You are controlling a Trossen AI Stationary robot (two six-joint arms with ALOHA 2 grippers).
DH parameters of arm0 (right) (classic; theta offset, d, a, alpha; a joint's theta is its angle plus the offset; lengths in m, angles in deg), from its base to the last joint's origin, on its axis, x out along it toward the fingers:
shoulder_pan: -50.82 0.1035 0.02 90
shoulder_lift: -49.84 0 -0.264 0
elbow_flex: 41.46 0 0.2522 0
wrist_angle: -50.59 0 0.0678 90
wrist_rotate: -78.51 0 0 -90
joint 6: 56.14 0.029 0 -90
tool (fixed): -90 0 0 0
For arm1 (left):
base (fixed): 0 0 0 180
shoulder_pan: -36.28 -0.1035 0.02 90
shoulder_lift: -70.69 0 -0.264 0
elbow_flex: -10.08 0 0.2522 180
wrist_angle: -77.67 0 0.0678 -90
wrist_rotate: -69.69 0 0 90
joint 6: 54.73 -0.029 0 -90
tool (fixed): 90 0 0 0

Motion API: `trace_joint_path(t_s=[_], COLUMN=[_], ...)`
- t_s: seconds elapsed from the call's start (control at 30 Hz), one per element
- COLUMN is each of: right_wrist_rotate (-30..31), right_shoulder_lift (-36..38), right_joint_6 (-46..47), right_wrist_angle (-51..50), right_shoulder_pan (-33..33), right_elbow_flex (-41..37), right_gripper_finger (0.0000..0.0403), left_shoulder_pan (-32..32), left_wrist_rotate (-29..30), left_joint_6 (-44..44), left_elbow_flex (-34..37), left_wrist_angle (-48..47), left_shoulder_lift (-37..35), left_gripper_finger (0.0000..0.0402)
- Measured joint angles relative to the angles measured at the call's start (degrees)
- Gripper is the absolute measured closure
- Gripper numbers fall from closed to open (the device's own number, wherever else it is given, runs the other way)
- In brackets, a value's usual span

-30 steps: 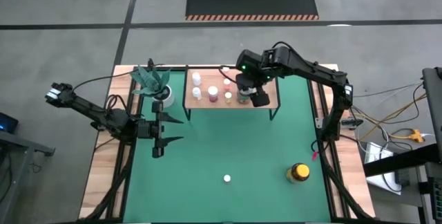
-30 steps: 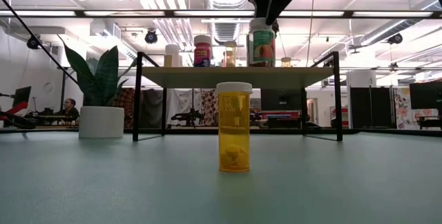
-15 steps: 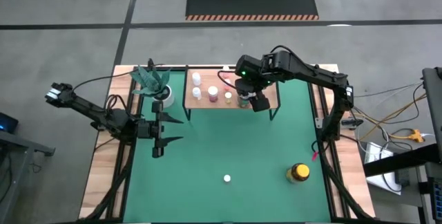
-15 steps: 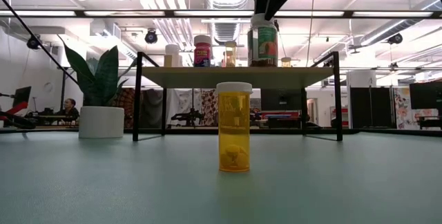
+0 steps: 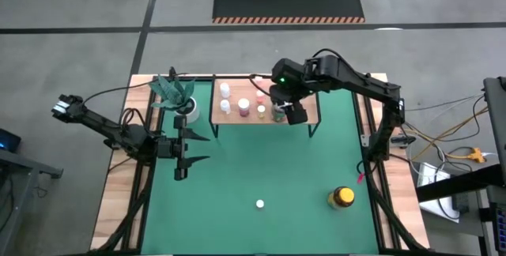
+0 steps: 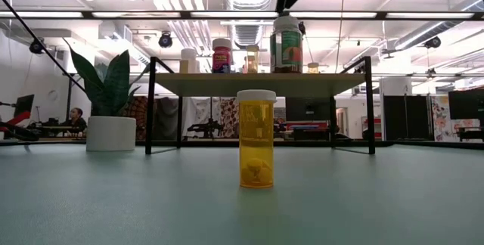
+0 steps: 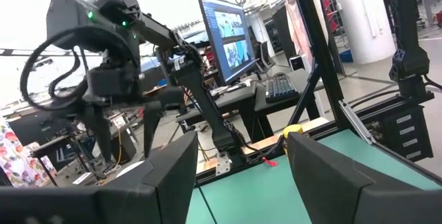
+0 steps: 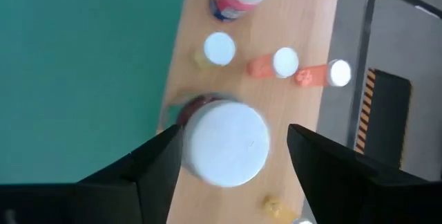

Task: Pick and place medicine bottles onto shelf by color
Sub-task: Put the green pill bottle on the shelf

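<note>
On shelf, white-lidded jar between right claw fingers.

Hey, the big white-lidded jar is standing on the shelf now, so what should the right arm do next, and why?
Probably lift the right tool straight up. The greenish jar stands upright on the shelf, and the open fingers flank its lid, close to the smaller bottles; sideways motion might knock them. Then go for the orange bottle on the mat.

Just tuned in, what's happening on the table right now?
The right gripper hangs open directly above the white-lidded jar, which stands on the shelf beside several smaller bottles. An orange bottle and a dark, yellow-lidded jar are on the green mat. The left gripper waits by the plant pot.
</note>
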Motion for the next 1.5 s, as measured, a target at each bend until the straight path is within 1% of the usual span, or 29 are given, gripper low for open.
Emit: trace_joint_path(t_s=[0.13, 0.23, 0.37, 0.63, 0.77, 0.9, 1.23, 1.4, 1.5], right_wrist_rotate=[-2.96, -3.03, -4.56, -3.96, -3.62, -0.9, -0.55, 3.73, 3.99], right_shoulder_lift=[0.09, 0.09, 0.09, -0.31, -0.31, -0.42, -0.48, -0.48, -0.48], right_joint_6=[-0.68, 0.8, 2.07, 1.91, 1.95, 2.09, 1.73, 1.65, 1.05], right_wrist_angle=[-6.55, -9.35, -9.08, -8.55, -7.08, -5.96, -2.97, -1.62, 0.47], right_shoulder_pan=[1.77, 3.23, 4.56, 4.82, 4.71, 4.67, 4.37, 4.23, 3.9], right_elbow_flex=[1.57, 1.16, 0.24, -0.62, -0.9, -1.25, -5.15, -5.7, -5.7], right_gripper_finger=[0.0167, 0.0194, 0.0251, 0.0382, 0.039, 0.039, 0.0391, 0.0391, 0.0391], left_shoulder_pan=[0.01, 0.0, 0.0, 0.0, 0.01, 0.01, 0.0, 0.0, 0.0], left_wrist_rotate=[0.0, 0.0, 0.0, 0.0, 0.0, 0.0, 0.0, 0.0, 0.0], left_joint_6=[0.0, 0.0, 0.0, 0.02, 0.02, 0.02, 0.04, 0.04, 0.07], left_elbow_flex=[0.0, 0.0, 0.0, 0.0, 0.0, 0.0, 0.0, 0.0, 0.0], left_wrist_angle=[0.0, 0.0, -0.02, -0.02, -0.02, -0.02, -0.02, -0.02, 0.0], left_shoulder_lift=[0.0, 0.0, 0.0, 0.0, 0.0, 0.0, 0.0, 0.0, 0.0], left_gripper_finger=[0.0195, 0.0195, 0.0195, 0.0195, 0.0195, 0.0195, 0.0195, 0.0195, 0.0195])
